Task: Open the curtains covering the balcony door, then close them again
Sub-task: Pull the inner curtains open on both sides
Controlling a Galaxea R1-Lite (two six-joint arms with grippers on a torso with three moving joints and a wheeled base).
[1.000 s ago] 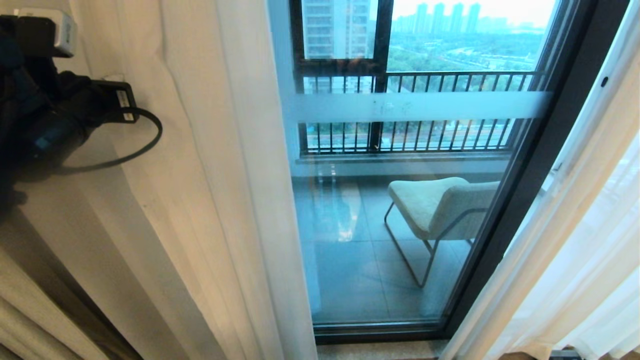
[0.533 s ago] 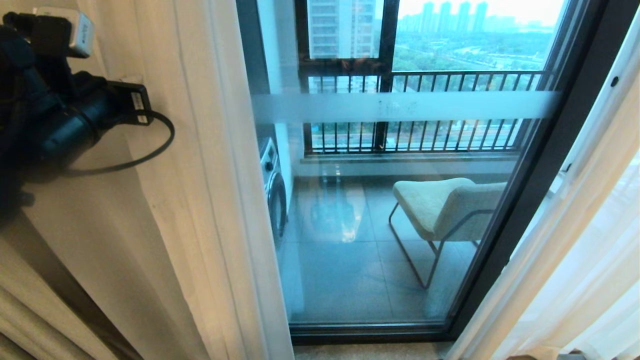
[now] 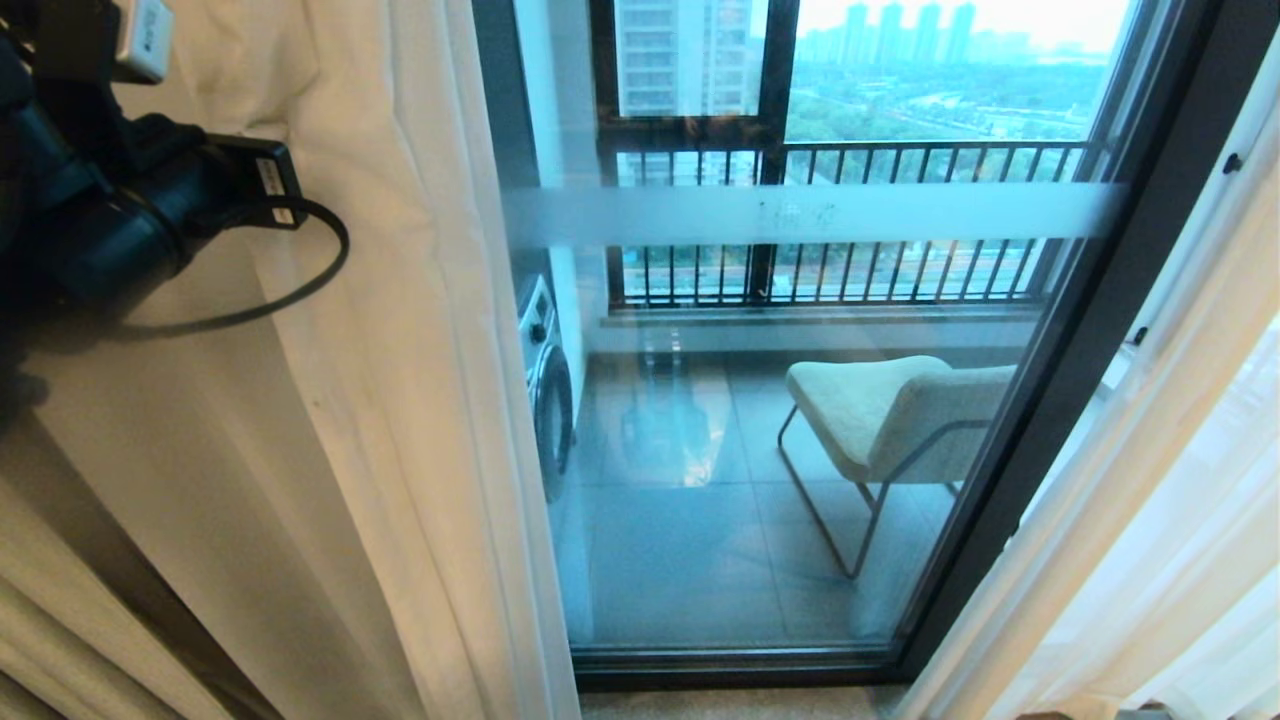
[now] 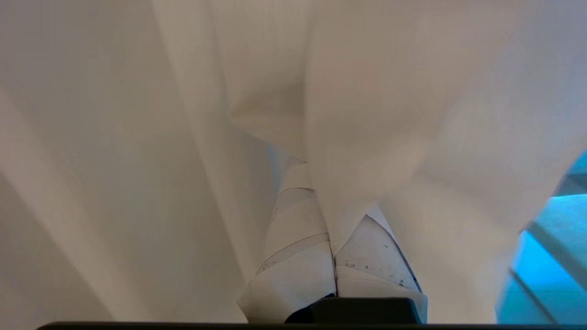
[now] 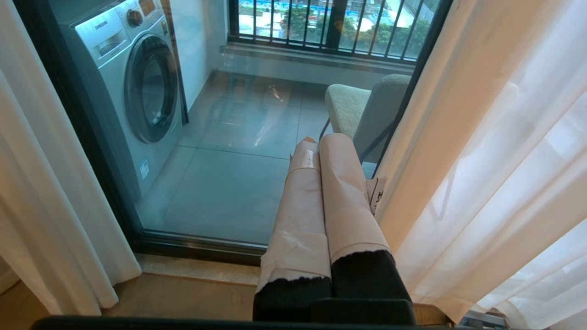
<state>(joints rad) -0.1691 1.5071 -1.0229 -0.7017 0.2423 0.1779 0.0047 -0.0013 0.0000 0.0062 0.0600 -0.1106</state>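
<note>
The left curtain (image 3: 400,350), a cream pleated panel, hangs bunched at the left of the balcony door (image 3: 800,450), whose glass with its frosted band is largely uncovered. My left arm (image 3: 120,220) reaches into this curtain's folds high on the left. In the left wrist view my left gripper (image 4: 328,206) is shut on the curtain (image 4: 367,114), a fold running down between its white-taped fingers (image 4: 293,238). A sheer right curtain (image 3: 1150,500) hangs beside the dark door frame (image 3: 1080,330). My right gripper (image 5: 321,140) is shut and empty, low before the door.
Behind the glass stand a washing machine (image 5: 137,91) on the left and a pale chair (image 3: 880,420) on the right, with a black railing (image 3: 850,270) beyond. The door's bottom track (image 5: 197,247) meets a pale stone sill.
The left curtain's edge has slid to the left with my left arm, uncovering more glass and the washing machine. The right arm has kept still.
</note>
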